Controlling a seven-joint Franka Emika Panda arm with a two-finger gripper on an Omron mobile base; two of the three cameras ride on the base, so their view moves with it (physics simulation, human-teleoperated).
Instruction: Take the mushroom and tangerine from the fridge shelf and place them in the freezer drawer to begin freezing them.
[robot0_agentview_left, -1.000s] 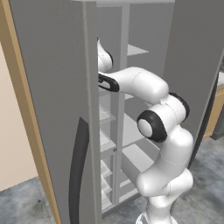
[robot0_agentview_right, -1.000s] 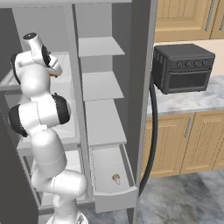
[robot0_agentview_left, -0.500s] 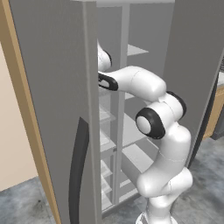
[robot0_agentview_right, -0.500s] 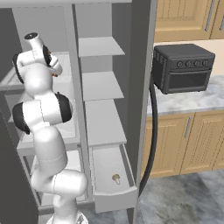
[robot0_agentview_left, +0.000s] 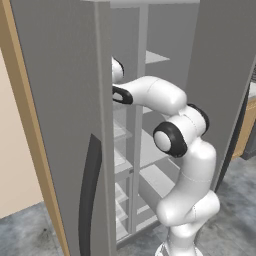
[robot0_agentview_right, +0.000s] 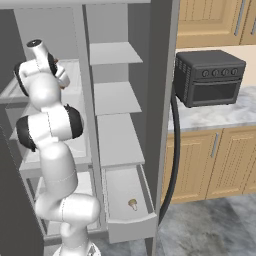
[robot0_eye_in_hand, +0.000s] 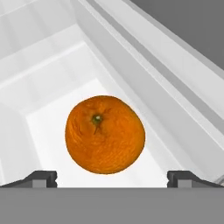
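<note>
The mushroom (robot0_agentview_right: 132, 203) already lay in the open freezer drawer (robot0_agentview_right: 131, 227). My gripper (robot0_eye_in_hand: 112, 178) was spread wide, the tangerine (robot0_eye_in_hand: 105, 134) on its shelf ahead of the tips, ungrasped.

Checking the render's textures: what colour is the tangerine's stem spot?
Greenish, at the top of the bright orange tangerine; clearest in the hand view.
</note>
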